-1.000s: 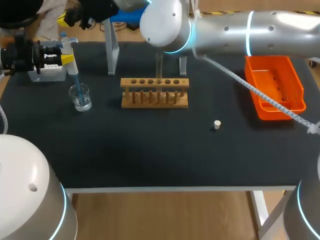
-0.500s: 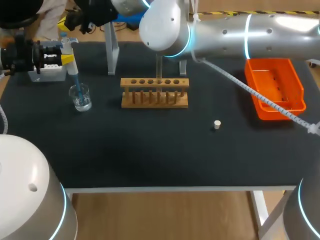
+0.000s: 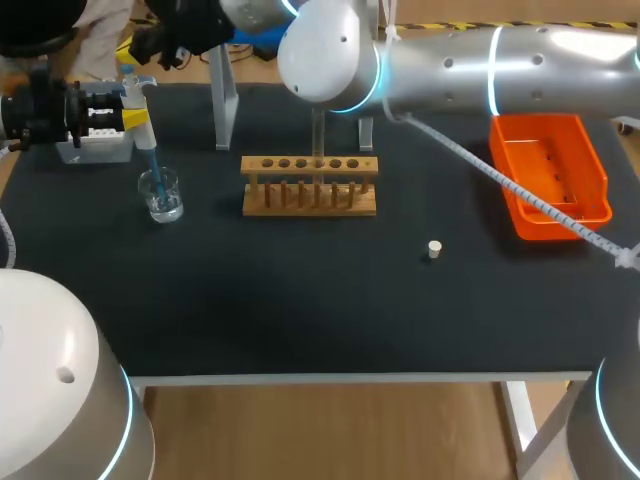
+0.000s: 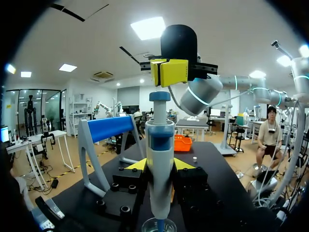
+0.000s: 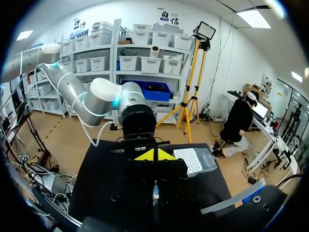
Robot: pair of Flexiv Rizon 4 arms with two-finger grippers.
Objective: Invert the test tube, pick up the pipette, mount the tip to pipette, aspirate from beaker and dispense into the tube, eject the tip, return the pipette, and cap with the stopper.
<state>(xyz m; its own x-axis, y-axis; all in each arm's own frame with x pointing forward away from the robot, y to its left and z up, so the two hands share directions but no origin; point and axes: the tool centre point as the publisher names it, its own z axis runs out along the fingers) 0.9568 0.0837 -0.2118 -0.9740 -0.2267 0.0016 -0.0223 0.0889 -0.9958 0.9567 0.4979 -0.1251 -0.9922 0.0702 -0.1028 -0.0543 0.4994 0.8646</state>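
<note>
Pipette (image 4: 159, 145), clamped in the left pincer (image 3: 136, 119), may aspirate air if its tip (image 3: 152, 172) lifts above the liquid in the beaker (image 3: 161, 196).

We work under bright, even light from overhead. It glares in white streaks on the silver shell of our right arm (image 3: 560, 45) behind the wooden rack (image 3: 310, 197). Left of the rack the beaker (image 3: 161, 195) glints. The black desk (image 3: 300, 300) stays matte, and shadows beside the rack are faint.
</note>
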